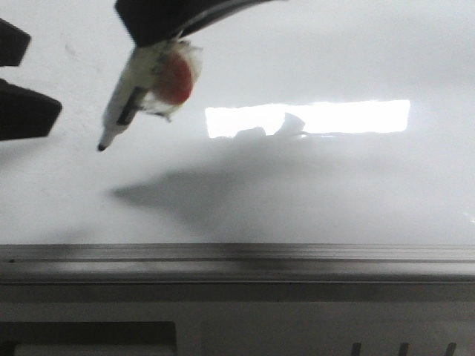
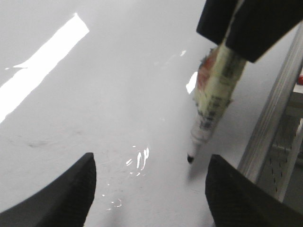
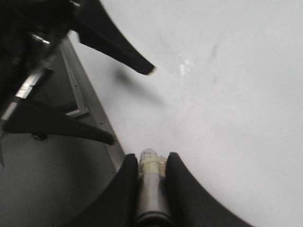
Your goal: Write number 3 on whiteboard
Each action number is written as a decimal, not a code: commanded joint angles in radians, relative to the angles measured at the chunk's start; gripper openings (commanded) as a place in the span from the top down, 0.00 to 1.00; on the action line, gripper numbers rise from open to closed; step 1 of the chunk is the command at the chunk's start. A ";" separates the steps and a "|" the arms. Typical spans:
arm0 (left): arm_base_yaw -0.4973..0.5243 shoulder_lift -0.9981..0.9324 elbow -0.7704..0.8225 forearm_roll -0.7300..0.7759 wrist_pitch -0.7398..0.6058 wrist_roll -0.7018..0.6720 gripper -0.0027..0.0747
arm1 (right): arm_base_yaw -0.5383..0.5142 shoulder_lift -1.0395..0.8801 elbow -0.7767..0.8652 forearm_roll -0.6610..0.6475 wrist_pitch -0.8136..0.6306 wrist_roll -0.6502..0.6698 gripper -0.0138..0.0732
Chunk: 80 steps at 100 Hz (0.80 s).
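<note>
The left gripper (image 1: 15, 78) sits at the far left of the front view, empty, its two dark textured fingers (image 2: 57, 198) spread wide and released. It hovers low over the whiteboard (image 1: 312, 200), probably kept aside so that it leaves room for the writing arm.

Just to its right is the marker pen (image 1: 122, 111), held by the right gripper (image 3: 152, 165). This gripper is clenched on the barrel of the pen; in the right wrist view the two black fingers press the barrel from both sides. The pen leans steeply, with its dark tip (image 2: 190, 159) pointing down toward the board, at the side of the left gripper. I judge the tip is in the air, clear of the surface. The barrel is pale with printed marks, and something red and white is wrapped around it near the grip, maybe to make the hold firmer.

The whiteboard is flat, glossy and pale grey-white, and it reflects a bright rectangle of light (image 1: 308, 119) to the right of the pen. A ribbed grey metal rail (image 1: 237, 259) runs along its near edge. The number 3 is not visible yet; the board below the tip looks unmarked, so the writing seems not begun.
</note>
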 commanded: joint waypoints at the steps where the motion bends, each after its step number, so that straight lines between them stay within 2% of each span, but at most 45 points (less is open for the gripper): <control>1: 0.016 -0.045 -0.034 -0.028 -0.038 -0.008 0.37 | -0.044 -0.030 -0.099 0.000 0.023 -0.001 0.91; 28: 0.033 -0.061 -0.034 -0.091 -0.037 -0.008 0.37 | -0.083 -0.030 -0.258 -0.032 0.123 -0.003 0.91; 50: 0.033 -0.061 -0.034 -0.096 -0.037 -0.008 0.37 | -0.151 -0.029 -0.263 -0.031 0.164 -0.003 0.91; 80: 0.033 -0.061 -0.034 -0.096 -0.038 -0.008 0.37 | -0.164 0.004 -0.263 -0.033 0.178 -0.003 0.91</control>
